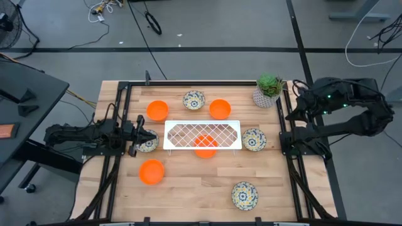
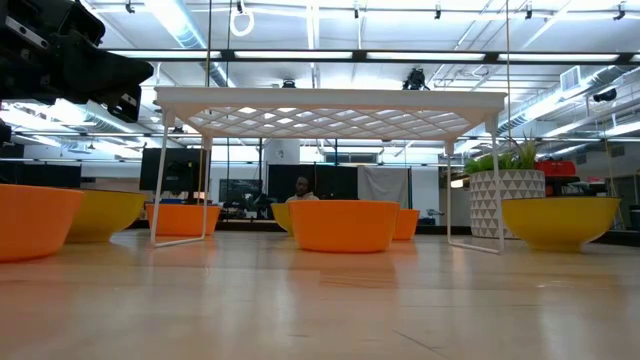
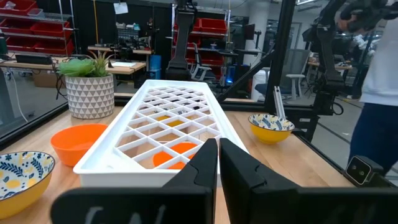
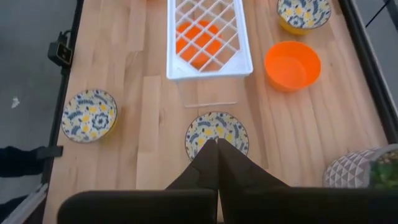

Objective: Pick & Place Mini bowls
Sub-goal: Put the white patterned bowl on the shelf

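Observation:
Several mini bowls stand on the wooden table. Orange ones, and one beneath the white lattice rack. Patterned ones, and one partly hidden under my left gripper. That gripper is shut, level and empty, pointing at the rack's left end. My right gripper hangs high over the table's right edge, shut and empty, slanting down above the patterned bowl.
A potted green plant stands at the far right corner, close to my right arm. The rack stands on thin legs in the table's middle. Bare wood lies along the near edge between the orange bowl and the patterned one. A person shows in the left wrist view.

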Robot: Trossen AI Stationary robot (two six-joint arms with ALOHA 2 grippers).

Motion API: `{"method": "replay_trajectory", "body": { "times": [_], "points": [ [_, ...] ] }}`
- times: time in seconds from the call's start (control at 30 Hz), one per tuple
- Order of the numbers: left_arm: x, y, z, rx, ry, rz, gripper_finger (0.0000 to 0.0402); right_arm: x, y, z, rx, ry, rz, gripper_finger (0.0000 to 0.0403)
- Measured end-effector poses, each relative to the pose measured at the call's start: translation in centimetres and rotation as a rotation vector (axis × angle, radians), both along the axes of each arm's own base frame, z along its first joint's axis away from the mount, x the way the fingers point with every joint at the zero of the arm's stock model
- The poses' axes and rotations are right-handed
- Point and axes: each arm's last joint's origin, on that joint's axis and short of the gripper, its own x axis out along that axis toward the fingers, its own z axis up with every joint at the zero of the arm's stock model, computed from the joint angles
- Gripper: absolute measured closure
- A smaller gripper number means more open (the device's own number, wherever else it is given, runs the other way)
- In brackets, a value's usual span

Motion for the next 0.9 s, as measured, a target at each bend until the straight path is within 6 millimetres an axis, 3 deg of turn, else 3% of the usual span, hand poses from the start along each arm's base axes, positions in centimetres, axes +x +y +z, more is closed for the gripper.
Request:
{"method": "replay_trajectory", "body": {
  "times": [0.4, 0.9],
  "points": [
    [0.0, 0.0, 0.0, 0.000, 0.000, 0.000, 0.0378, -1.1, 0.3, -3.0, -0.043, 0.047, 0.100, 0.0403],
    [0.0, 0.0, 0.0, 0.000, 0.000, 0.000, 0.0378, -1.1, 0.5, -6.3, -0.183, 0.104, 0.403, 0.0403]
  ]
}}
